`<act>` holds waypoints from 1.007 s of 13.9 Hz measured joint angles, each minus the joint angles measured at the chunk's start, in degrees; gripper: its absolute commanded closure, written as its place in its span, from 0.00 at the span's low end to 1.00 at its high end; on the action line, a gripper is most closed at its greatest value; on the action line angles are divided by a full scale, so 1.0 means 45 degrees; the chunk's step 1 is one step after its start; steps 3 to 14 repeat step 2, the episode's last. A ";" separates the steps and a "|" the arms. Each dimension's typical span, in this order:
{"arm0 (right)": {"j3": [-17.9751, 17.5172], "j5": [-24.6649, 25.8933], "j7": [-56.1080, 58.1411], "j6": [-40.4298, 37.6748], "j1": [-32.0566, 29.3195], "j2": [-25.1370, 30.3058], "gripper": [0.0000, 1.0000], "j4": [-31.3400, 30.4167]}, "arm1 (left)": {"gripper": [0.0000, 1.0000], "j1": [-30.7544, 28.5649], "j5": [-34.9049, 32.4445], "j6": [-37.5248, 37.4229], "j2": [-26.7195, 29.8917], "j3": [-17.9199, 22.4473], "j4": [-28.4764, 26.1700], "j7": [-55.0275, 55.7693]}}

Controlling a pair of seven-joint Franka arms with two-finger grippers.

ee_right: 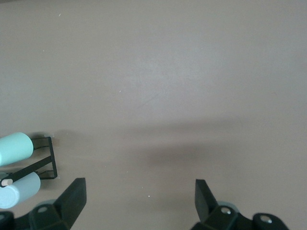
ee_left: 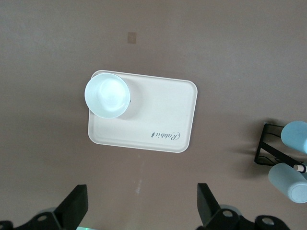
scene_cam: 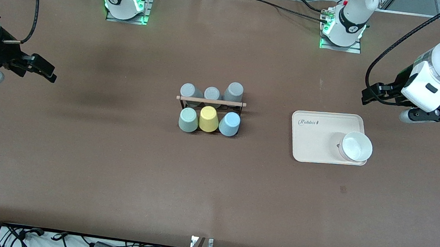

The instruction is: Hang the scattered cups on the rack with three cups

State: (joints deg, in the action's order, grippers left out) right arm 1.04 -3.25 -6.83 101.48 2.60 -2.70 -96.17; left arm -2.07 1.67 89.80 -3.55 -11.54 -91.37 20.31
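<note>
The black wire rack (scene_cam: 211, 101) with a wooden rod stands mid-table. On its row nearer the front camera sit the mint green cup (scene_cam: 188, 119), a yellow cup (scene_cam: 208, 119) and the light blue cup (scene_cam: 229, 123), all upside down. Three grey cups (scene_cam: 211, 92) fill the farther row. My left gripper (scene_cam: 366, 96) hangs open and empty over bare table by the tray, apart from the rack. My right gripper (scene_cam: 50, 73) hangs open and empty over bare table at the right arm's end. The right wrist view shows the mint cup (ee_right: 14, 146), the left wrist view the light blue cup (ee_left: 295, 136).
A cream rectangular tray (scene_cam: 316, 140) lies toward the left arm's end of the table, with a white bowl (scene_cam: 355, 147) on it. Both show in the left wrist view, the tray (ee_left: 163, 120) and the bowl (ee_left: 107, 95). The table is brown.
</note>
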 measured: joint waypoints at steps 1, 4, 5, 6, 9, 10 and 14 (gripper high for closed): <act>0.0000 0.0000 -0.0005 -0.0067 0.0002 -0.0068 0.00 0.0141 | 0.00 0.0004 0.0000 0.0000 0.0000 0.0000 0.0000 -0.0002; -0.0001 0.0005 -0.0005 -0.0114 0.0004 -0.0112 0.00 0.0239 | 0.00 0.0008 0.0000 0.0000 0.0000 0.0000 0.0000 -0.0002; -0.0001 0.0005 -0.0005 -0.0114 0.0004 -0.0112 0.00 0.0239 | 0.00 0.0008 0.0000 0.0000 0.0000 0.0000 0.0000 -0.0002; -0.0001 0.0005 -0.0005 -0.0114 0.0004 -0.0112 0.00 0.0239 | 0.00 0.0008 0.0000 0.0000 0.0000 0.0000 0.0000 -0.0002; -0.0001 0.0005 -0.0005 -0.0114 0.0004 -0.0112 0.00 0.0239 | 0.00 0.0008 0.0000 0.0000 0.0000 0.0000 0.0000 -0.0002; -0.0001 0.0005 -0.0005 -0.0114 0.0004 -0.0112 0.00 0.0239 | 0.00 0.0008 0.0000 0.0000 0.0000 0.0000 0.0000 -0.0002; -0.0001 0.0005 -0.0005 -0.0114 0.0004 -0.0112 0.00 0.0239 | 0.00 0.0008 0.0000 0.0000 0.0000 0.0000 0.0000 -0.0002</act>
